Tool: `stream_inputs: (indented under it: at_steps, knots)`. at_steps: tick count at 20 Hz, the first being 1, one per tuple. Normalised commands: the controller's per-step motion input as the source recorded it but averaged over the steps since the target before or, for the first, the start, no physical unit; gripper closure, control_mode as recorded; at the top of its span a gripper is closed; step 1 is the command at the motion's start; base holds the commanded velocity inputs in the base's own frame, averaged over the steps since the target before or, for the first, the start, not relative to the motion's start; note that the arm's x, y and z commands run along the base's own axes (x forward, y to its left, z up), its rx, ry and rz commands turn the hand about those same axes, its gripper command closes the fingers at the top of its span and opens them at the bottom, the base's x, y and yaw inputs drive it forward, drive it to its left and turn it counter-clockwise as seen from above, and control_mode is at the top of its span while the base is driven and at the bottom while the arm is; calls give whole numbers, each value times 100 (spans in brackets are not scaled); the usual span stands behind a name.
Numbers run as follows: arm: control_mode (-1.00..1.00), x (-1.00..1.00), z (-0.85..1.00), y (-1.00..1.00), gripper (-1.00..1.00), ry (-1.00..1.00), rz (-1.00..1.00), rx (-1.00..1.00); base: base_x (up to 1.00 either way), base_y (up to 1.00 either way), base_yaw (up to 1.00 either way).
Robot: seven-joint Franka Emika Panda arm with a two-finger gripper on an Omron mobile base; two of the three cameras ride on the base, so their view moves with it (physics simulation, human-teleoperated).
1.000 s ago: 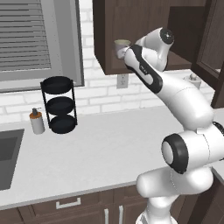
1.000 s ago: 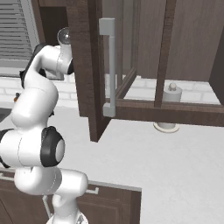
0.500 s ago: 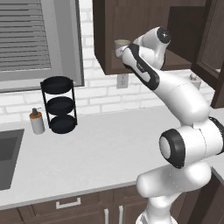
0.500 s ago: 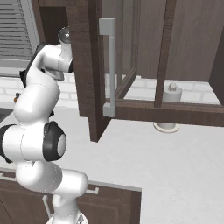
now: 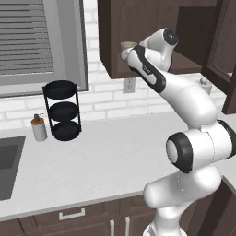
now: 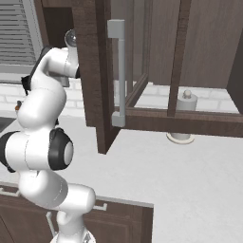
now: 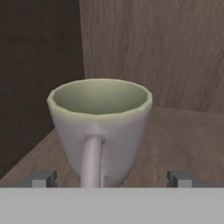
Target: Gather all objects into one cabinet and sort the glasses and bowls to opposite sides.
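My claw (image 7: 112, 178) is spread wide around a mug (image 7: 100, 129) on the cabinet (image 5: 138, 41) shelf, handle nearest me.

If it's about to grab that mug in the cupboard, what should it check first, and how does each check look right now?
1. Tool open wide: ok.
2. Mug upright on the cabinet shelf: ok.
3. Mug centred between the fingertips: ok; its handle points at the camera.
4. Fingertips already alongside the mug body: not ok; they are short of it.
5. Room beside the mug for both fingers: ok.
6. Where the other mug and the bowls are: cannot tell.
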Motion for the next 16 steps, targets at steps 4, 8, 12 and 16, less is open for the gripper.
stream_inputs:
  at_steps: [4,8,12,16]
  knots:
    - [-100,5,0,0,-100,0,0,0,0,0,0]
    - [-100,0,0,0,-100,0,0,0,0,0,0]
    - [-100,0,0,0,-100,0,0,0,0,0,0]
    - [-100,0,0,0,100,0,0,0,0,0,0]
